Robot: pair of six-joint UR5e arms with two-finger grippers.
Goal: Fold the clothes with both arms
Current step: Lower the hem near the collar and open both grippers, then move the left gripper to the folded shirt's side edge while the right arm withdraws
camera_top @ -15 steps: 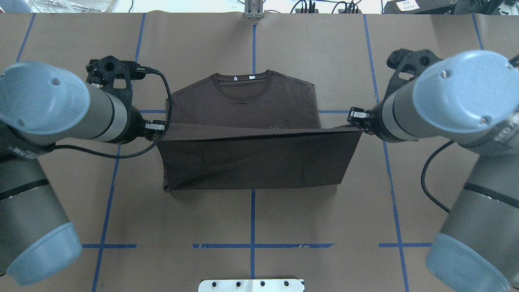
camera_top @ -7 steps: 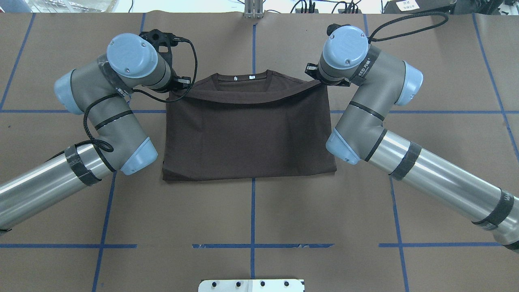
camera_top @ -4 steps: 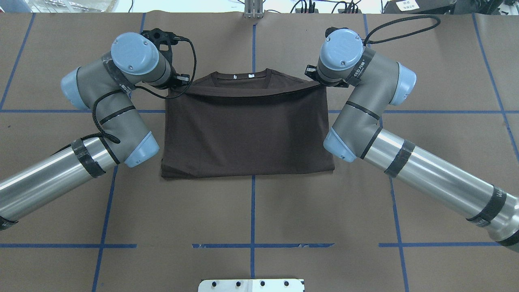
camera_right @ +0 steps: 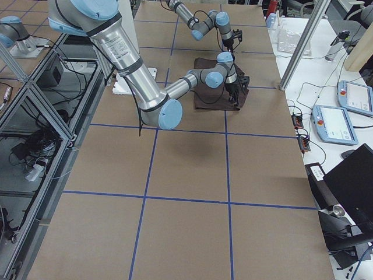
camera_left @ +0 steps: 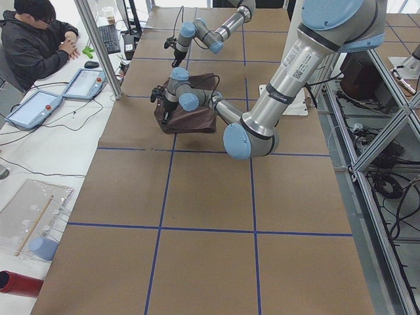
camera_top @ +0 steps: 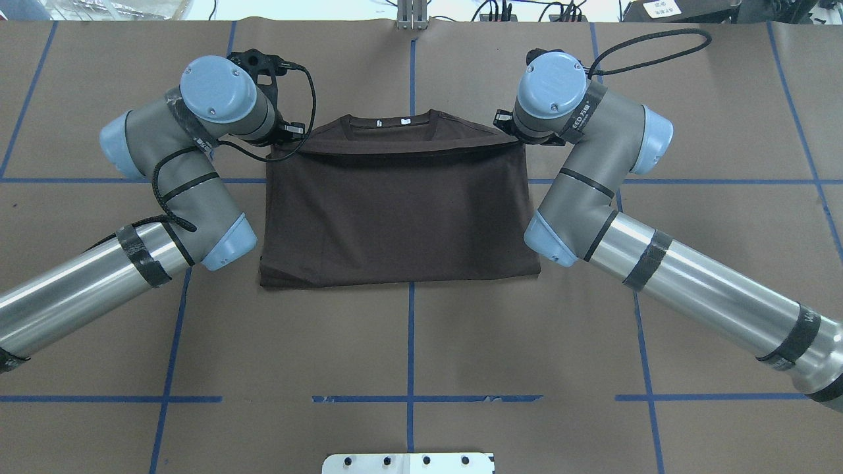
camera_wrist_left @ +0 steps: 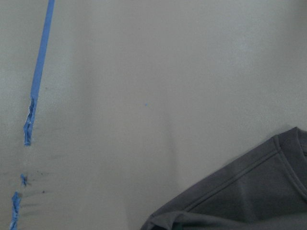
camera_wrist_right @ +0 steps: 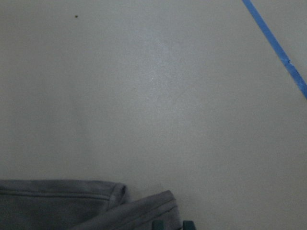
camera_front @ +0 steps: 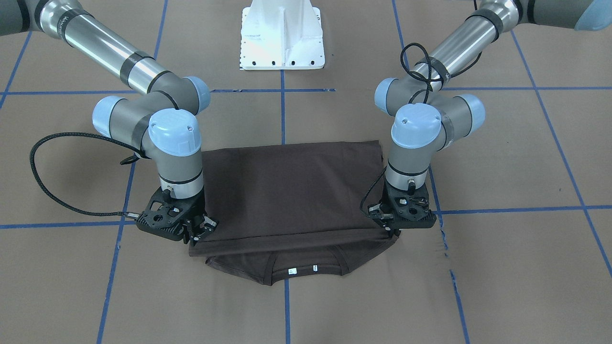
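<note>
Dark brown short-sleeved T-shirt (camera_top: 398,217) lies folded on the brown paper-covered surface (camera_top: 408,342), long axis arm to arm, its hem just short of the collar, with the left black two-finger gripper (camera_front: 391,231) and right black two-finger gripper (camera_front: 201,231) jaws each releasing the hem corner directly beneath.

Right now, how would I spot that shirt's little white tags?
On the brown table, find the folded dark brown T-shirt. Its round collar peeks out at the edge farthest from the robot; the tags are the only white specks there.
</note>
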